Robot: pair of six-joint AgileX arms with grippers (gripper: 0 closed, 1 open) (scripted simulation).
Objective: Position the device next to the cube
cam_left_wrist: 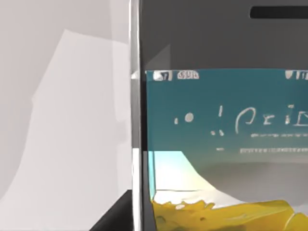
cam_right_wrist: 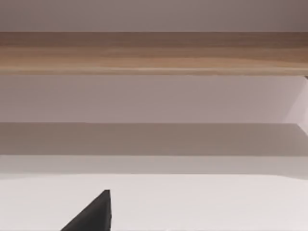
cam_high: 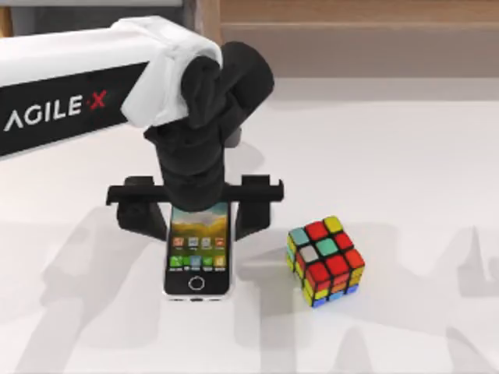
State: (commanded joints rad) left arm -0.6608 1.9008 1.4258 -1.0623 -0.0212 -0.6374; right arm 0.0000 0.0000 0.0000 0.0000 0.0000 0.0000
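Left gripper (cam_high: 199,209) over far end of slim black-faced smartphone (cam_high: 199,253) with silver-white rim and lit icon screen; black fingers (cam_high: 139,212) closed, one each side of phone, against rim, holding it. Phone flat on white table (cam_high: 405,171), home button end away from claw. Scrambled black-edged puzzle cube (cam_high: 326,259) just beside phone, toward right of claw, small gap between. Judgement: placement not done yet; phone still held. Right arm parked, its wrist view facing wooden ledge (cam_right_wrist: 154,50).
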